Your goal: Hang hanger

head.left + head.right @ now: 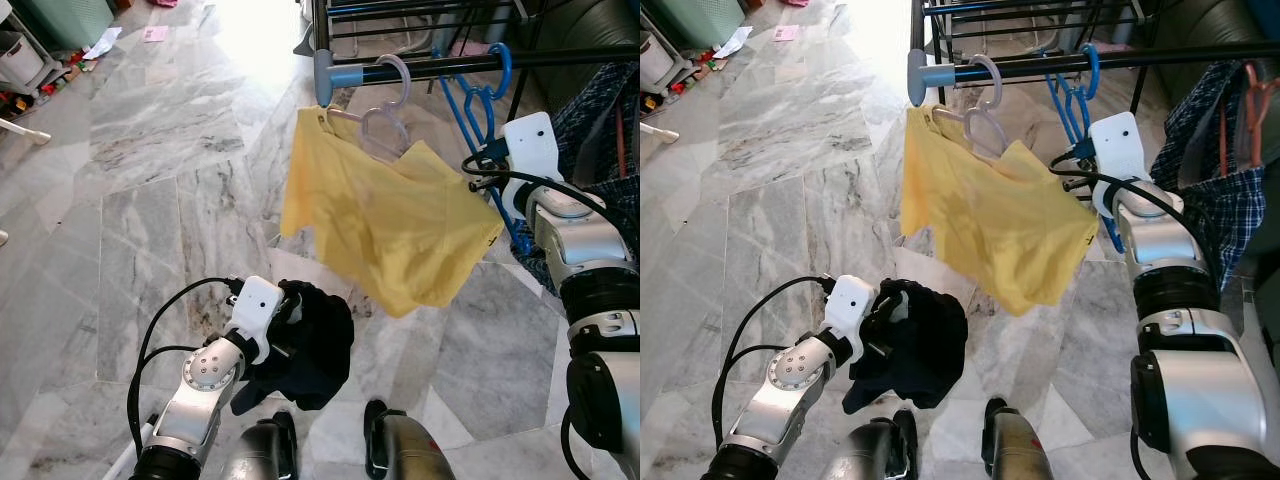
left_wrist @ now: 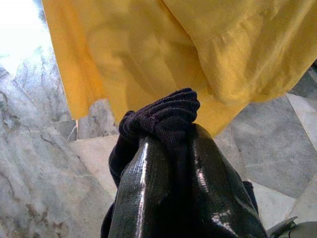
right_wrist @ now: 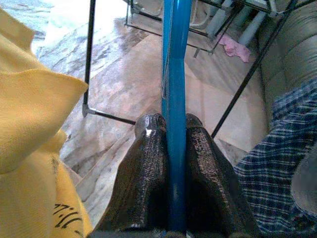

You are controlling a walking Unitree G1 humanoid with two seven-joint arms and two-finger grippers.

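**Blue hanger at rack, both end effectors gripping**

We are seeing the right end effector (image 3: 171,144) clamping the blue hanger (image 3: 174,74), whose hook is sitting over the rack rail (image 1: 560,60) beside a yellow shirt (image 1: 390,225) on a lilac hanger (image 1: 385,125). The left end effector (image 2: 173,148) is gripping a dark garment (image 1: 310,345) low over the marble floor (image 1: 150,200)

A pink paper (image 1: 155,33) lies on the grey marble floor (image 1: 150,200); a plaid cloth (image 1: 1215,180) hangs at right.

You see a black rail (image 1: 560,60) carrying a pale hanger (image 1: 385,125) with a yellow shirt (image 1: 390,225) beside blue hangers (image 1: 478,100).
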